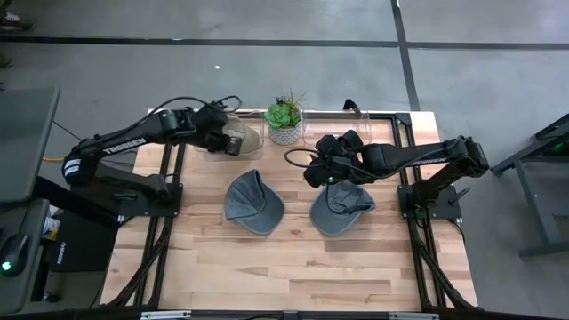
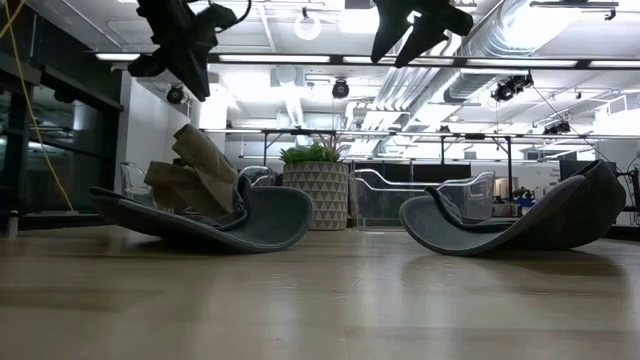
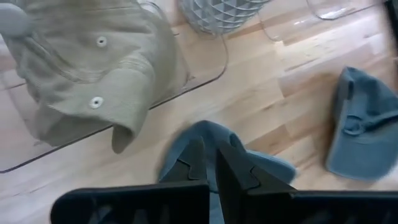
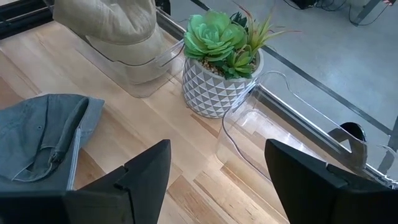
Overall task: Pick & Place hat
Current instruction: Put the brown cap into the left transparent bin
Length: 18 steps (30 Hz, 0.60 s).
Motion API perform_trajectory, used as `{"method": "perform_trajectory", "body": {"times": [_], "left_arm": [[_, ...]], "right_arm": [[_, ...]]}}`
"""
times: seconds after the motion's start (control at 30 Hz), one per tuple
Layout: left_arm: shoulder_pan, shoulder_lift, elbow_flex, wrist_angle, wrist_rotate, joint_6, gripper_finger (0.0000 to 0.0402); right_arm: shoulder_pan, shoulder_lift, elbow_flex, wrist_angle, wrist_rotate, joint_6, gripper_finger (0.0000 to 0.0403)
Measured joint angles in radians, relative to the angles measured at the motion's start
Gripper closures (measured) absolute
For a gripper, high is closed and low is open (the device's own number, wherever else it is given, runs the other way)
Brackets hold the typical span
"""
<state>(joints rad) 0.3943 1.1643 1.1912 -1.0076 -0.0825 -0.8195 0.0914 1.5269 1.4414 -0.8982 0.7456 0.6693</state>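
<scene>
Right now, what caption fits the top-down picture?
Two dark arms above two grey fabric caps on a wooden table.

— What can't you make out from above?
— The left gripper (image 1: 233, 138) overlaps the tan hat (image 1: 249, 139) at the table's (image 1: 293, 267) far edge, so that hat's near side is hidden. The right gripper (image 1: 316, 169) covers the far rim of the right grey hat (image 1: 342, 210).
— And the clear tray (image 3: 208, 62)?
— In the left wrist view it runs off the picture's edge; its full outline cannot be told.
</scene>
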Motion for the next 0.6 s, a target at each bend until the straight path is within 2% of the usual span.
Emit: {"method": "perform_trajectory", "body": {"times": [0.2, 0.3, 0.47, 0.6], "left_arm": [[-0.009, 0.075, 0.000, -0.012, -0.044, 0.015, 0.0401], [-0.009, 0.117, 0.000, -0.014, -0.107, 0.050, 0.0401], [0.016, 0.150, -0.006, -0.015, -0.115, 0.085, 0.0401], [0.054, 0.150, -0.068, 0.029, -0.133, 0.083, 0.0401]], "right_arm": [[0.000, 0.000, 0.000, 0.000, -0.001, -0.006, 0.0148], [0.000, 0.000, 0.000, 0.000, -0.005, -0.008, 0.0147], [0.000, 0.000, 0.000, 0.000, -0.008, -0.015, 0.0148], [0.000, 0.000, 0.000, 0.000, -0.012, -0.015, 0.0147]]}}
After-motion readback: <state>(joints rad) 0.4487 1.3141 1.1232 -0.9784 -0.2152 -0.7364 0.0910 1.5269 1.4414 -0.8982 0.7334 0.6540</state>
